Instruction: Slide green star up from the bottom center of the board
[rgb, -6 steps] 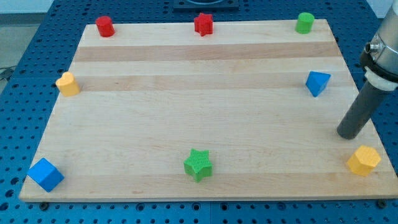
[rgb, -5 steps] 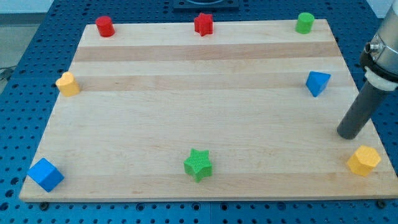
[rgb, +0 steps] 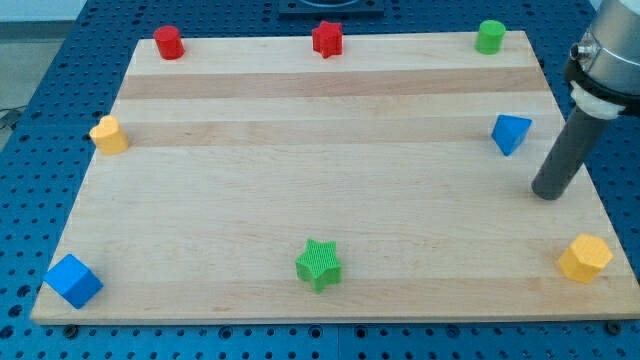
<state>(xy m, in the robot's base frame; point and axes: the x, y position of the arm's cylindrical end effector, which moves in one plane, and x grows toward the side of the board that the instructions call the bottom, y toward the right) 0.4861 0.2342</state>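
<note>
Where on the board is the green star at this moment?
The green star sits at the view's bottom centre of the board, between the blue cube far left and the yellow block far right. My tip is far off, at the view's right.

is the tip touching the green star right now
No, my tip sits far off at the view's right near the blue block, while the green star lies alone bottom center.

Blue perforated table (rgb: 40, 60) around board.
</note>
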